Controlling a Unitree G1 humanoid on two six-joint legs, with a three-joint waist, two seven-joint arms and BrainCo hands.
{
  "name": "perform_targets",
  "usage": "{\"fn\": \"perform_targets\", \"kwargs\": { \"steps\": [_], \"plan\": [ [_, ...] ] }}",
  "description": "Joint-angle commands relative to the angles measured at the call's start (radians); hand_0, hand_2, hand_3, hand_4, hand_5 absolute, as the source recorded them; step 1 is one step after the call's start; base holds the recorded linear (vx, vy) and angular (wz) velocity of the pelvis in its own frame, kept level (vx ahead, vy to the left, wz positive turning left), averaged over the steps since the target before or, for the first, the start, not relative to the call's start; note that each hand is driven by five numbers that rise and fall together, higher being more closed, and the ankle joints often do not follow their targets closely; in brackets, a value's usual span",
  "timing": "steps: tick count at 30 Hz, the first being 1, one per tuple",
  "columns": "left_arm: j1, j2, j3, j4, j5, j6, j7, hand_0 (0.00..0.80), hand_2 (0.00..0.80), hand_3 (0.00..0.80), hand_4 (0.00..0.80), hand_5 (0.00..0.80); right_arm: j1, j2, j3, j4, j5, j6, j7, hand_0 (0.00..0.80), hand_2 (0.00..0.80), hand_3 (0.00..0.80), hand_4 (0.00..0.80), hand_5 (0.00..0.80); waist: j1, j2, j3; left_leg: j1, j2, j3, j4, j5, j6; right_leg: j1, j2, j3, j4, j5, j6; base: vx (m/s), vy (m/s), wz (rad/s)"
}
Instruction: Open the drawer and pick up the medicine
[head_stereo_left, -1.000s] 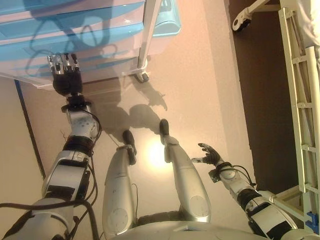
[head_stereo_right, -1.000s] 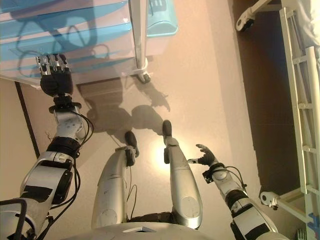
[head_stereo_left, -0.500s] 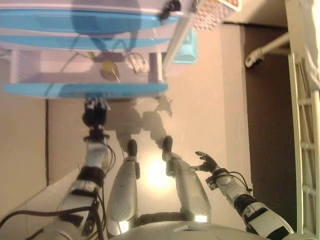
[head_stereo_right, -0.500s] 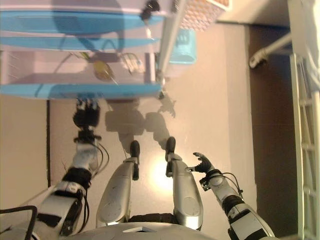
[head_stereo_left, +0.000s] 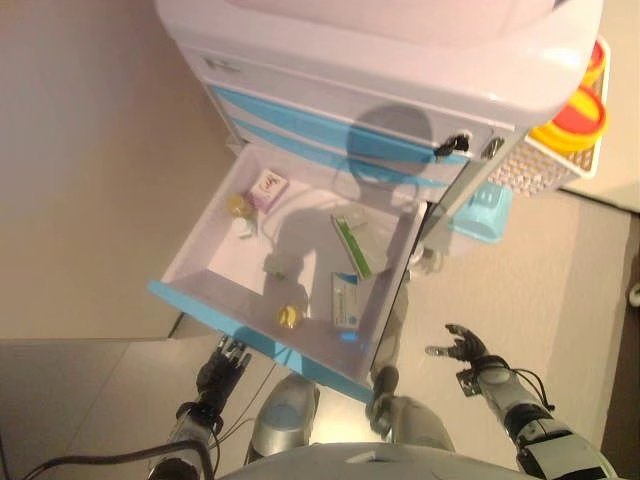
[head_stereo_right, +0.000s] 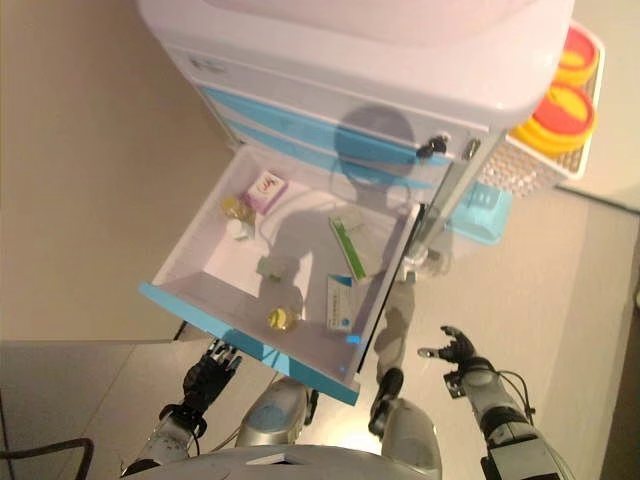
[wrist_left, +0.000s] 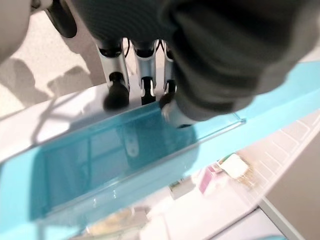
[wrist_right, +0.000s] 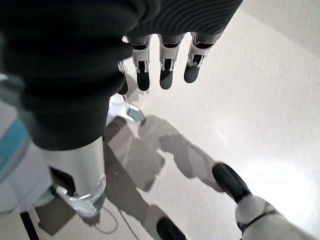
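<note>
white plastic drawer with blue front (head_stereo_left: 262, 345): pulled open | left hand (head_stereo_left: 222, 364): at its 6 o'clock, fingers hooked on the front | small medicine packs (head_stereo_left: 347, 298): inside | right hand (head_stereo_left: 462, 347): at 4 o'clock, relaxed, empty

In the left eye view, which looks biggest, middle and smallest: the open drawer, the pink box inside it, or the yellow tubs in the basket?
1. The open drawer, by far the largest.
2. The yellow tubs.
3. The pink box, smallest.
The tubs are partly hidden behind the cart's top, so their full size is unsure.

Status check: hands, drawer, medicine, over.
Left hand hooked on drawer front, drawer open. Right hand open, idle, away from the cart. Medicine boxes and bottles untouched inside. Nothing blocking.
</note>
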Motion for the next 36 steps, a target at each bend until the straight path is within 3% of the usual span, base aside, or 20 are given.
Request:
{"fn": "perform_targets", "kwargs": {
  "steps": [1, 6, 9, 12, 15, 18, 22, 26, 32, 36],
  "plan": [
    [0.076, 0.115, 0.077, 0.005, 0.146, -0.094, -0.001, 0.000, 0.000, 0.000, 0.000, 0.000, 0.083, -0.018, -0.010, 0.008, -0.031, -0.015, 0.006, 0.000, 0.000, 0.000, 0.000, 0.000, 0.044, -0.051, -0.081, -0.002, -0.085, 0.025, 0.055, -0.074, 0.030, 0.041, -0.030, 0.047, -0.030, 0.026, 0.006, 0.107, 0.039, 0.17],
    [0.056, 0.134, -0.010, 0.171, 0.624, -0.100, 0.263, 0.000, 0.000, 0.000, 0.000, 0.000, 0.113, 0.003, -0.027, 0.035, -0.039, -0.026, -0.146, 0.000, 0.000, 0.000, 0.000, 0.000, 0.035, -0.059, -0.118, 0.045, -0.095, 0.018, 0.053, -0.093, 0.042, 0.080, -0.034, 0.051, -0.033, 0.022, 0.013, 0.103, 0.042, 0.20],
    [0.046, 0.143, -0.087, 0.244, 0.846, -0.080, 0.340, 0.000, 0.000, 0.000, 0.000, 0.000, 0.126, -0.003, -0.037, -0.007, -0.064, -0.108, -0.272, 0.000, 0.000, 0.000, 0.000, 0.000, 0.009, -0.063, -0.134, 0.064, -0.096, 0.029, 0.048, -0.105, 0.056, 0.090, -0.029, 0.072, -0.045, 0.032, 0.023, 0.057, 0.057, 0.06],
    [0.060, 0.142, -0.158, 0.246, 0.940, -0.045, 0.351, 0.000, 0.000, 0.000, 0.000, 0.000, 0.158, -0.024, -0.015, -0.212, -0.117, -0.122, -0.342, 0.000, 0.000, 0.000, 0.000, 0.000, -0.026, -0.070, -0.142, 0.080, -0.094, 0.054, 0.039, -0.118, 0.070, 0.091, -0.024, 0.102, -0.059, 0.044, 0.036, 0.027, 0.046, -0.13],
    [0.079, 0.129, -0.248, 0.234, 1.081, -0.018, 0.354, 0.000, 0.000, 0.000, 0.000, 0.000, 0.204, -0.065, 0.031, -0.580, -0.209, -0.099, -0.358, 0.000, 0.000, 0.000, 0.000, 0.000, -0.070, -0.083, -0.144, 0.097, -0.091, 0.089, 0.023, -0.131, 0.089, 0.085, -0.016, 0.147, -0.076, 0.063, 0.053, 0.001, 0.026, -0.13],
    [0.085, 0.111, -0.322, 0.249, 1.092, -0.007, 0.376, 0.000, 0.000, 0.000, 0.000, 0.000, 0.201, -0.108, 0.063, -0.790, -0.289, -0.166, -0.311, 0.000, 0.000, 0.000, 0.000, 0.000, -0.101, -0.089, -0.145, 0.107, -0.089, 0.121, 0.014, -0.140, 0.100, 0.073, -0.011, 0.183, -0.081, 0.077, 0.067, -0.002, 0.039, -0.31],
    [0.060, 0.090, -0.311, 0.285, 1.019, 0.001, 0.419, 0.000, 0.000, 0.000, 0.000, 0.000, 0.177, -0.164, 0.104, -1.019, -0.371, -0.284, -0.224, 0.000, 0.000, 0.000, 0.000, 0.000, -0.121, -0.103, -0.151, 0.116, -0.087, 0.161, 0.002, -0.148, 0.107, 0.061, -0.010, 0.213, -0.095, 0.095, 0.085, -0.008, 0.035, -0.35],
    [0.042, 0.086, -0.310, 0.302, 1.037, 0.006, 0.444, 0.000, 0.000, 0.000, 0.000, 0.000, 0.132, -0.222, 0.156, -1.140, -0.411, -0.378, -0.123, 0.000, 0.000, 0.000, 0.000, 0.000, -0.109, -0.116, -0.155, 0.107, -0.088, 0.176, 0.005, -0.152, 0.109, 0.052, -0.018, 0.215, -0.104, 0.107, 0.096, -0.022, 0.007, -0.18],
    [0.007, 0.104, -0.325, 0.303, 1.011, 0.023, 0.452, 0.000, 0.000, 0.000, 0.000, 0.000, 0.001, -0.287, 0.291, -1.218, -0.426, -0.439, -0.032, 0.000, 0.000, 0.000, 0.000, 0.000, -0.058, -0.127, -0.154, 0.099, -0.092, 0.165, 0.009, -0.152, 0.113, 0.050, -0.031, 0.194, -0.100, 0.111, 0.102, -0.004, 0.004, 0.04],
    [-0.007, 0.114, -0.334, 0.290, 1.002, 0.034, 0.448, 0.000, 0.000, 0.000, 0.000, 0.000, -0.134, -0.276, 0.392, -1.203, -0.430, -0.408, 0.007, 0.000, 0.000, 0.000, 0.000, 0.000, -0.010, -0.127, -0.150, 0.094, -0.098, 0.135, 0.010, -0.146, 0.115, 0.054, -0.042, 0.168, -0.089, 0.105, 0.099, 0.009, 0.011, 0.20]
  ]
}}
